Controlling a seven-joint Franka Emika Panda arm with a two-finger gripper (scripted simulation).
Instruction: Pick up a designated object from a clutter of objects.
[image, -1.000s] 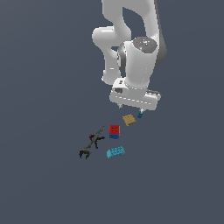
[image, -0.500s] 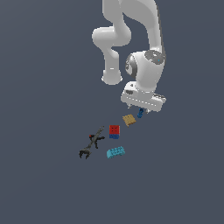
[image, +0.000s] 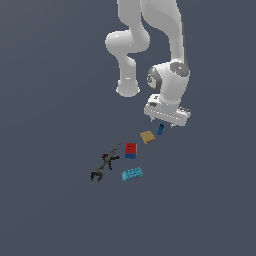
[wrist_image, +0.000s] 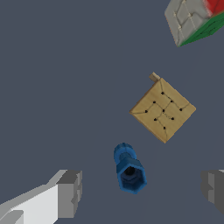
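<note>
Black-grey tong-like tool (image: 104, 164) farthest toward the exterior view's left, then cyan curved brick (image: 132, 174), red-over-blue cube (image: 130, 150), tan studded plate (image: 147, 136). Just beside the plate, on the floor: tiny dark-blue piece (wrist_image: 128, 168), narrow-waisted, knobby hexagonal ends. Directly above it, gripper (wrist_image: 141, 189), fingers (wrist_image: 69, 194) spread wide, nothing held.

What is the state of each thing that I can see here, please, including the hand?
hand: open, fingers wide apart, holding nothing, above the dark-blue piece
dark-blue piece: on the surface, between the fingers, not gripped
tan studded plate: lying flat, apart from the dark-blue piece
red-and-blue cube: resting on the surface, red face up
cyan curved brick: lying on the surface, untouched
black-grey tool: lying on the surface, untouched
</note>
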